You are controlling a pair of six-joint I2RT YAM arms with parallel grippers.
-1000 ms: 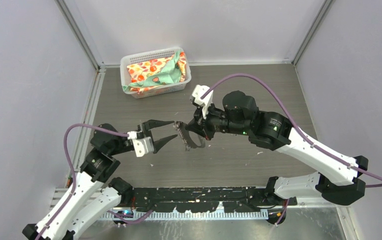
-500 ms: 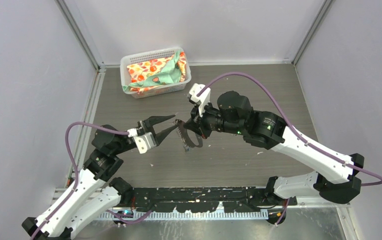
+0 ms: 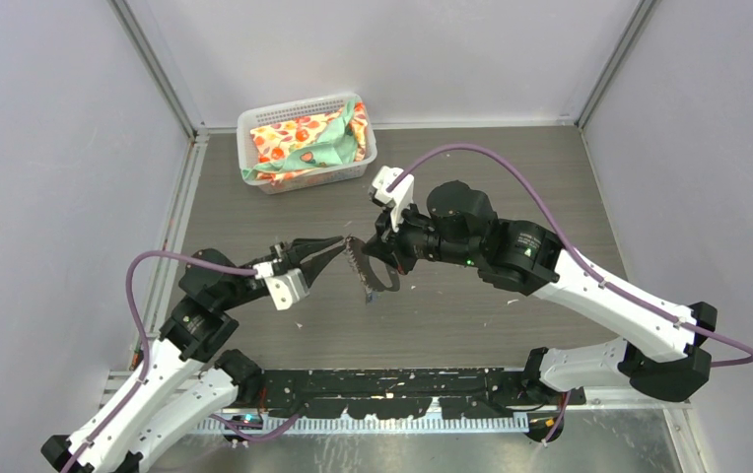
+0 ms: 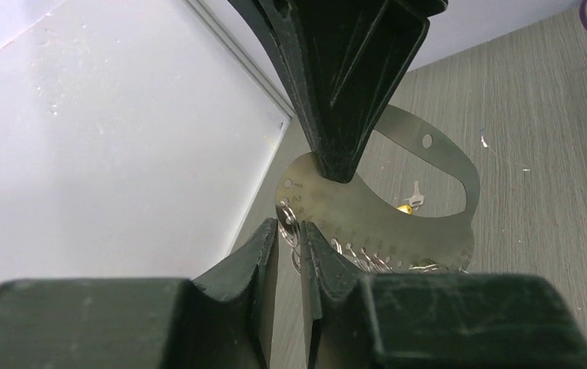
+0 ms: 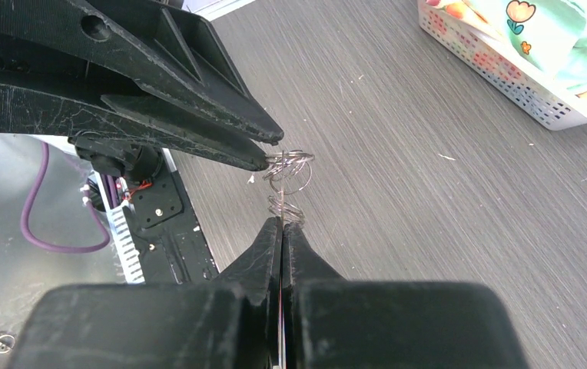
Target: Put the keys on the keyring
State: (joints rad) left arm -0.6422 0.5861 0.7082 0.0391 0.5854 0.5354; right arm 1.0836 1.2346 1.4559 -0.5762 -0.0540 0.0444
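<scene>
Over the counter (image 3: 284, 207), right jaws: clamped on the keyring (image 4: 383, 223).
Left jaws: almost closed around its wire rings (image 5: 290, 163); grip unclear.
Keys: one yellow-headed key (image 4: 409, 203) shows through its opening.
Progress: likely early; no key visibly threaded.

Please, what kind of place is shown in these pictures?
Probably a robot test cell in a lab: bare pale walls close in a table, two arms are bolted at its near edge, and a basket stands at the back.

I work in a lab test cell. Blank pale walls (image 3: 57, 148) box my grey tabletop (image 3: 471, 325); metal posts (image 3: 156, 69) run up the upper corners.
</scene>
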